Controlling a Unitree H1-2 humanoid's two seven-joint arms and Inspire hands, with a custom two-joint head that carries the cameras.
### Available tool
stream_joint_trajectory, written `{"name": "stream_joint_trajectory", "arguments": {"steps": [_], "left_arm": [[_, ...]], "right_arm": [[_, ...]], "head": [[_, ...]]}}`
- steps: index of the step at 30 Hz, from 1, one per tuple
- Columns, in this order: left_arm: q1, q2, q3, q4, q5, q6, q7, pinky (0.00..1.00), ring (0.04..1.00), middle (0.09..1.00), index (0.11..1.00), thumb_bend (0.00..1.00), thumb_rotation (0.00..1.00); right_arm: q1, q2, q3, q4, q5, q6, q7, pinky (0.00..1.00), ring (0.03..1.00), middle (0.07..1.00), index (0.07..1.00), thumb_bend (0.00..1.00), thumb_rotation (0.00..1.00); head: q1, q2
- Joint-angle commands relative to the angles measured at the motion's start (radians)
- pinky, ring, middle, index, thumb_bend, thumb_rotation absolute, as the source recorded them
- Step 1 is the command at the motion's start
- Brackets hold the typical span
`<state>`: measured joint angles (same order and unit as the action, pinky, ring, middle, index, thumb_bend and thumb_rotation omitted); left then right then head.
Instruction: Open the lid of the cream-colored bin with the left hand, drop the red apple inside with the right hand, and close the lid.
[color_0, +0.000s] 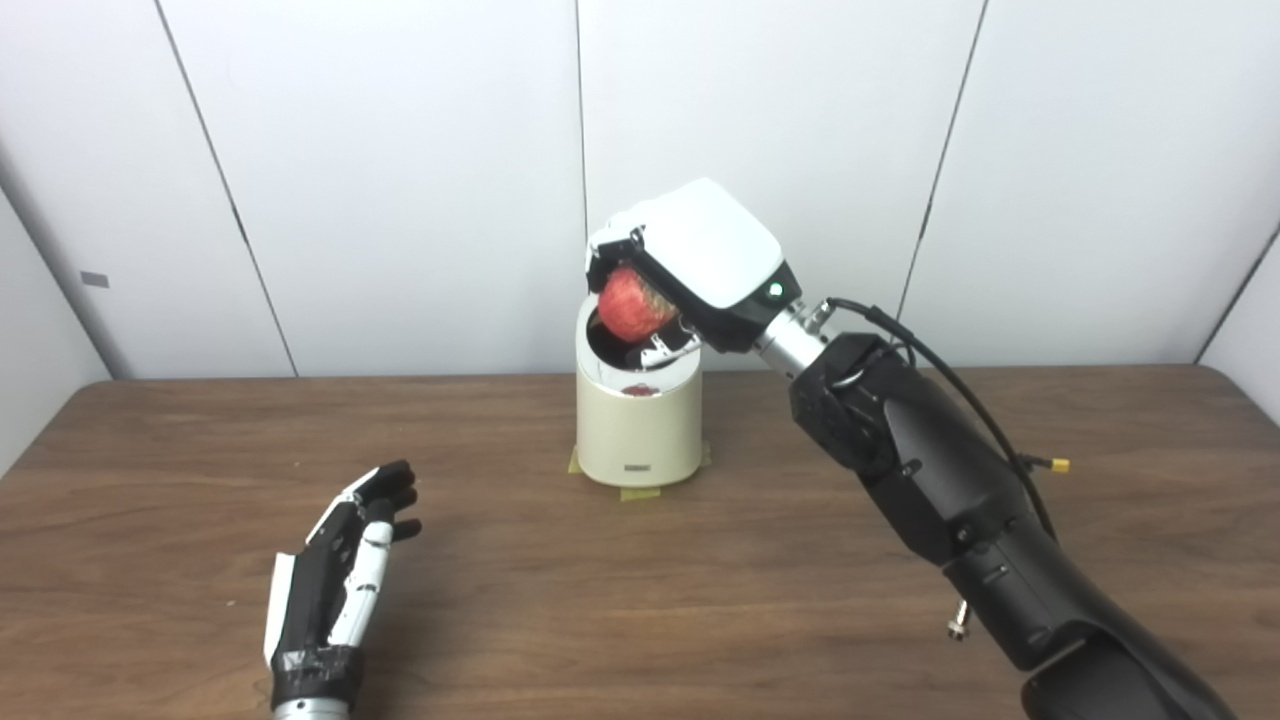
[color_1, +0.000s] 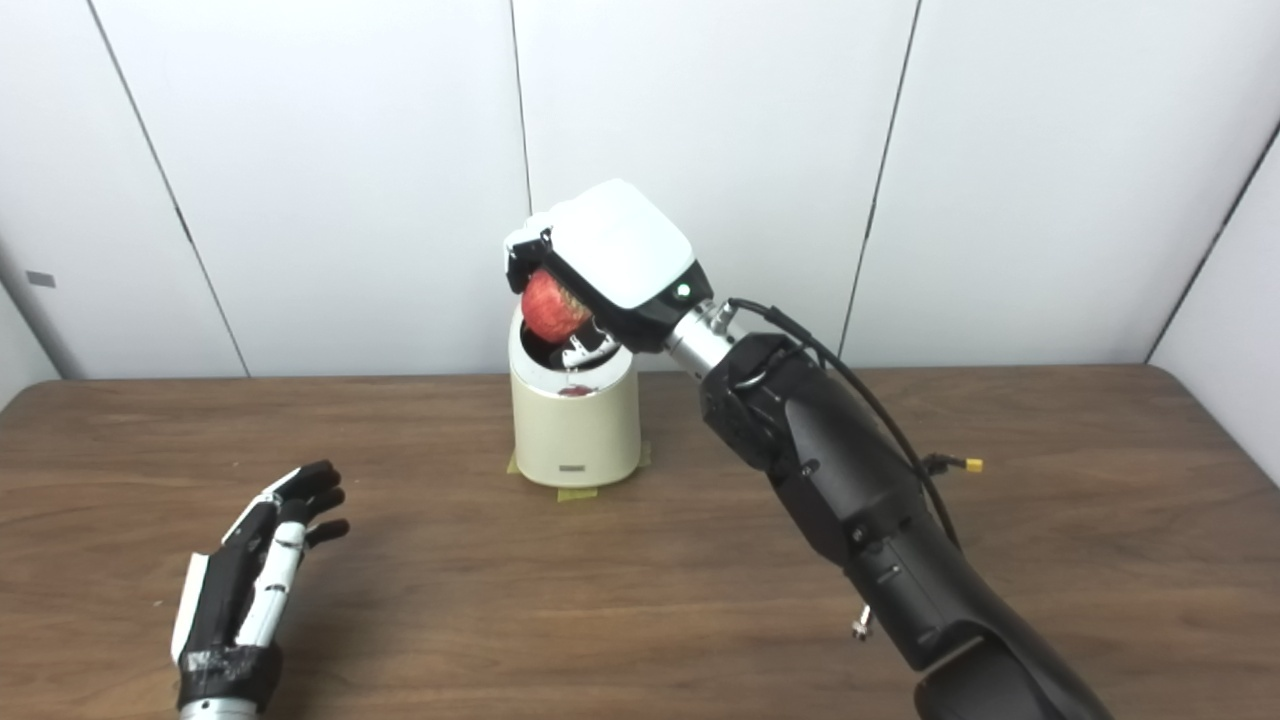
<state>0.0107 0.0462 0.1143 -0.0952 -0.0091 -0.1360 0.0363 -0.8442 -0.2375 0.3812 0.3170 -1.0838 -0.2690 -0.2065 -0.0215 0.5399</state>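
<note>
A cream-colored bin (color_0: 638, 428) stands at the middle back of the wooden table (color_0: 560, 600). Its top shows a dark opening; the lid itself is hidden behind my right hand. My right hand (color_0: 690, 265) is shut on the red apple (color_0: 634, 304) and holds it just above the bin's opening. My left hand (color_0: 340, 575) is open and empty, resting low over the table at the front left, well apart from the bin. The same shows in the right eye view: bin (color_1: 575, 425), apple (color_1: 553, 305), left hand (color_1: 255, 575).
Yellow tape marks (color_0: 640, 492) lie under the bin's base. My right forearm (color_0: 960, 500) crosses the right half of the table, with a cable along it. White wall panels stand right behind the table.
</note>
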Motion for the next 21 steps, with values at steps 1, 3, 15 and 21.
{"name": "stream_joint_trajectory", "arguments": {"steps": [1,3,15,21], "left_arm": [[-0.024,0.007,-0.002,-0.011,0.005,-0.025,0.003,0.72,0.809,0.815,0.775,0.3,0.66],[-0.024,0.007,-0.002,-0.01,0.004,-0.025,0.003,0.72,0.807,0.812,0.773,0.31,0.65],[-0.022,0.007,-0.006,-0.014,0.015,-0.026,0.005,0.7,0.806,0.811,0.771,0.32,0.66],[-0.021,0.004,-0.006,-0.02,0.018,-0.02,0.009,0.71,0.807,0.809,0.774,0.33,0.67]], "right_arm": [[-0.065,-0.003,-0.01,-0.016,0.0,0.032,-0.035,0.35,0.47,0.558,0.452,0.49,0.0],[-0.066,-0.006,-0.008,-0.012,-0.003,0.037,-0.037,0.35,0.469,0.56,0.453,0.49,0.0],[-0.061,-0.013,-0.003,0.038,0.011,0.052,-0.042,0.35,0.463,0.563,0.452,0.49,0.0],[-0.055,-0.011,0.005,0.056,0.001,0.068,-0.059,0.34,0.464,0.57,0.451,0.49,0.0]], "head": [[0.0,0.001],[0.0,0.001],[0.003,0.004],[0.003,0.004]]}}
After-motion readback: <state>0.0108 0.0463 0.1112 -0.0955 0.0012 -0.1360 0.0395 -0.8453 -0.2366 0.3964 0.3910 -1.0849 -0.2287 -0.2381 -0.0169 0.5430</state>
